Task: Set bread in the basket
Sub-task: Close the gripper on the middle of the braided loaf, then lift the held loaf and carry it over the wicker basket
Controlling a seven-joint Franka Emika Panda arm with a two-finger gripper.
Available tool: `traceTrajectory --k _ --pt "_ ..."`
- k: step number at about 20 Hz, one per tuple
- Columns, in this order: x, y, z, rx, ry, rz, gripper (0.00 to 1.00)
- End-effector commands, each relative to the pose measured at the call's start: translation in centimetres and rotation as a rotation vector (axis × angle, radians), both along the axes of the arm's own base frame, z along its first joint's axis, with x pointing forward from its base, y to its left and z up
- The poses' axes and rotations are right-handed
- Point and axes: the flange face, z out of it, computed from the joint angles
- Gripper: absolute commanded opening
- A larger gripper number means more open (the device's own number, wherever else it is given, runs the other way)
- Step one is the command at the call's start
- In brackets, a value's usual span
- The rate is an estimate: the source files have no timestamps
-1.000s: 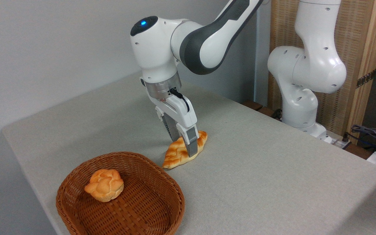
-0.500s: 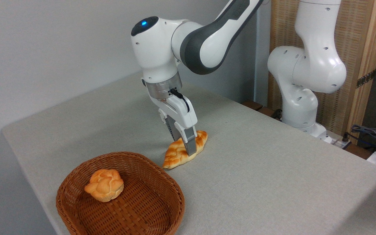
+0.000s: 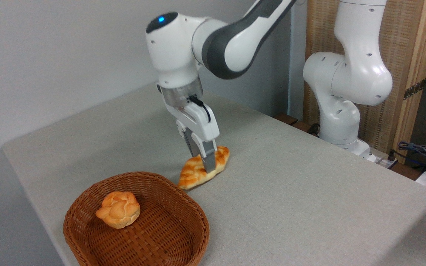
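One robot gripper (image 3: 204, 162) has its two fingers closed across the middle of the braided bread (image 3: 202, 168), probably light and squashable, just beside the basket (image 3: 198, 218) rim.

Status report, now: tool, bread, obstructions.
Tool shut on the bread, mid-loaf. Bread beside the basket, not yet in. Small bun sits in basket's left part; right part free.
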Motion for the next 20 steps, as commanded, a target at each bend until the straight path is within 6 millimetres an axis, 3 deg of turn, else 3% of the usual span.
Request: traceTrajectory --k 1,8,9,13,17,20 --pt "2.7 2.0 5.9 -0.016 0.027 0.0 0.47" --pt "6.0 5.1 11.5 -0.052 -0.017 0.02 0.48" --pt "6.8 5.1 12.0 -0.056 -0.038 0.022 0.54" --pt "9.4 5.7 11.7 -0.064 -0.153 0.038 0.56" --pt "13.1 8.4 9.6 -0.067 -0.296 0.086 0.56" --pt "14.2 9.8 7.5 -0.051 -0.292 0.055 0.58"
